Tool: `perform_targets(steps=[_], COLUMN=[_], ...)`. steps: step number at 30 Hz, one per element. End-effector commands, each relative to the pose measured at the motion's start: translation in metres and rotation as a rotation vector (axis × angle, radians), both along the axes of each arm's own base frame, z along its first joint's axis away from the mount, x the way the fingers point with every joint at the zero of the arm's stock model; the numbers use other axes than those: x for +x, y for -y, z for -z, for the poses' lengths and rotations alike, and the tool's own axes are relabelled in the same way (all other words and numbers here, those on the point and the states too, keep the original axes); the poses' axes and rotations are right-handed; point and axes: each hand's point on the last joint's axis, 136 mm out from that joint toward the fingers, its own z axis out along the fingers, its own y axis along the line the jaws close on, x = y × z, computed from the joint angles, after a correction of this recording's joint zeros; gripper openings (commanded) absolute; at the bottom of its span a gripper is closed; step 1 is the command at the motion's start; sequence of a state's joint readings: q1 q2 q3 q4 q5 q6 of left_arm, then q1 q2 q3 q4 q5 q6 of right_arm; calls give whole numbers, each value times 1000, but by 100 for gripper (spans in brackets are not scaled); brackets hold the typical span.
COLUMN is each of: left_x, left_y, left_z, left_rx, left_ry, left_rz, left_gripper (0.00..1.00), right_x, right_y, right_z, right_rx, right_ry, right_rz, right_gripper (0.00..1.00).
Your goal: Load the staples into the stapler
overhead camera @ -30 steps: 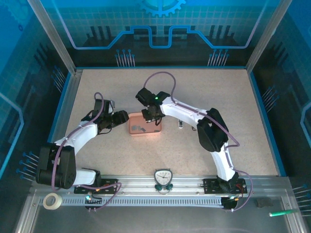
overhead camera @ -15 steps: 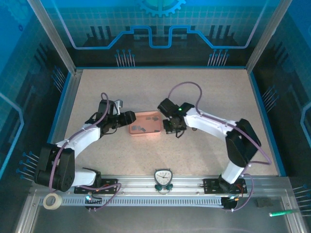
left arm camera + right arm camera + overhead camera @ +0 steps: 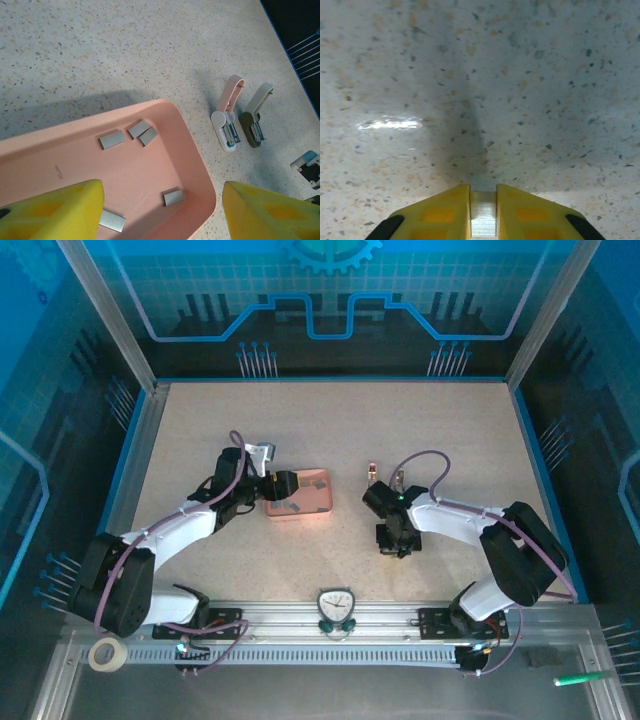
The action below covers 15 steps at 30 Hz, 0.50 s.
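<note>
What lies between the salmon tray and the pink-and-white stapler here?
Nothing: in the left wrist view, the strip of speckled table between the tray rim and the stapler is bare.

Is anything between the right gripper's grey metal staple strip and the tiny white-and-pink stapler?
Nothing visible: bare speckled tabletop separates the right gripper, holding the grey metal staple strip, from the white-and-pink stapler.

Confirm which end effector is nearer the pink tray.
Left. The left end effector hangs over the pink tray; the right end effector, gripping a staple strip, is past its right side.
</note>
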<state>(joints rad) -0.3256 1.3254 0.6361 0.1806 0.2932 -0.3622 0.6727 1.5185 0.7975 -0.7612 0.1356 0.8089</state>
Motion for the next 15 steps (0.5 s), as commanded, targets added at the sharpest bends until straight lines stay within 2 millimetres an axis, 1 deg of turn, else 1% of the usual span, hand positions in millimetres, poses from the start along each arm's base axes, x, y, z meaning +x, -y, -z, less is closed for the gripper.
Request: perform_targets(steps=[1, 3, 5, 7, 8, 11, 15], left_x=[-1, 0, 0, 0, 1, 1, 3], left_y=[4, 3, 3, 3, 3, 2, 3], left_z=[-6, -6, -5, -6, -6, -5, -4], left_rx=[9, 12, 14, 15, 15, 16, 18], left_ry=[53, 54, 53, 55, 55, 53, 48], left_rz=[25, 20, 19, 18, 16, 15, 15], left_gripper=[65, 65, 65, 65, 65, 65, 65], right_x=[1, 0, 1, 3, 2, 6, 5], right_y=[1, 1, 0, 1, 4, 2, 2], right_z=[0, 0, -5, -14, -18, -33, -38], right_rx=[17, 12, 7, -2, -11, 25, 39], right_ry=[4, -6, -20, -25, -32, -47, -76], right_rz=[29, 21, 9, -3, -7, 2, 2], right_gripper=[19, 20, 26, 31, 31, 33, 32])
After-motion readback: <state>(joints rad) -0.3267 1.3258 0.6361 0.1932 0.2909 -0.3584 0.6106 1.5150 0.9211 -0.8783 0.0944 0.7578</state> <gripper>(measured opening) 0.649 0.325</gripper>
